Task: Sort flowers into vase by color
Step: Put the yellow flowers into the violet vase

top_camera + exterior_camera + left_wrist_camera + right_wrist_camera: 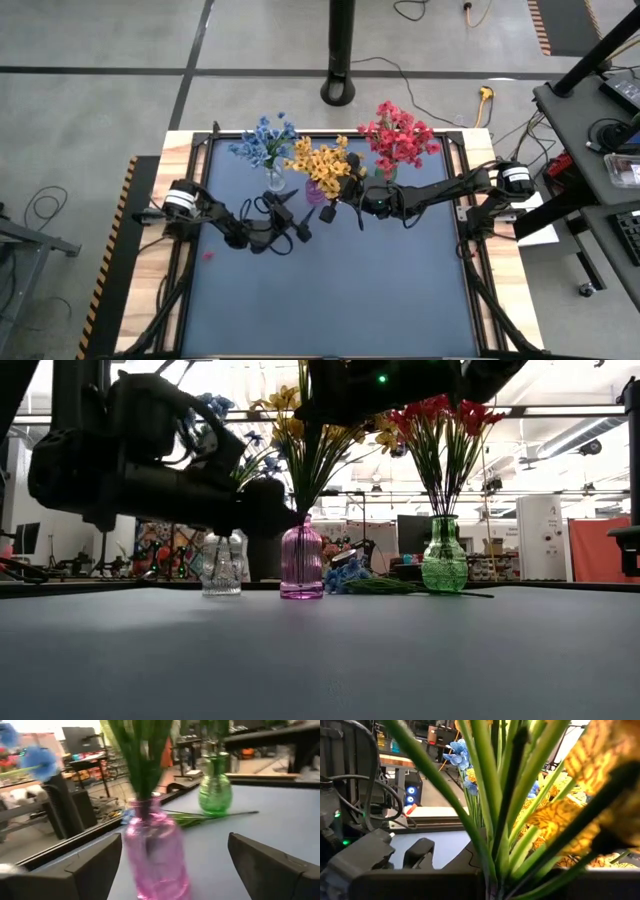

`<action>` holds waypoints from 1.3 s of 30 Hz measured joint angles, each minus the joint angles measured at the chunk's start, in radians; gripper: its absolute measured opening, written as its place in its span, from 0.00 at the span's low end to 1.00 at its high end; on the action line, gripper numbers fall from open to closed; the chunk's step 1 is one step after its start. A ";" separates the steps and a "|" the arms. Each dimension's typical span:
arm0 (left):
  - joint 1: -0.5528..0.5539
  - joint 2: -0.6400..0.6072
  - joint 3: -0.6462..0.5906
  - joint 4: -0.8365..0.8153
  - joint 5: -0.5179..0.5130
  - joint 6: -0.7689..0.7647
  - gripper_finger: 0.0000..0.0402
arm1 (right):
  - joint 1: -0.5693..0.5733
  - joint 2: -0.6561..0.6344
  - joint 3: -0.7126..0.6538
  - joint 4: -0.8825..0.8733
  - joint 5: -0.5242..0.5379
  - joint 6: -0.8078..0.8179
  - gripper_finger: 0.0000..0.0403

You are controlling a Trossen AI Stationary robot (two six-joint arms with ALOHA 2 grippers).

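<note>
Three vases stand in a row at the table's far side. The clear vase [273, 180] holds blue flowers [264, 140], the pink vase [317, 192] yellow-orange flowers [322, 160], and the green vase [387, 172] red flowers [398, 135]. One blue flower [345, 578] lies on the table behind the pink and green vases, stem toward the right. My left gripper [175, 865] is open, its fingertips just short of the pink vase [155, 855]. My right gripper [355, 198] is up among the yellow-orange flowers' stems [495, 835].
A small red bit [208, 255] lies on the dark mat near the left arm. The mat's near half [330, 300] holds nothing else. A black frame [462, 215] runs around the mat. A dark pole base [340, 90] stands beyond the far edge.
</note>
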 joint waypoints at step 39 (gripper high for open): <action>0.073 0.003 0.245 -0.585 0.015 -0.264 0.85 | 0.000 0.000 -0.001 -0.006 0.002 -0.043 0.05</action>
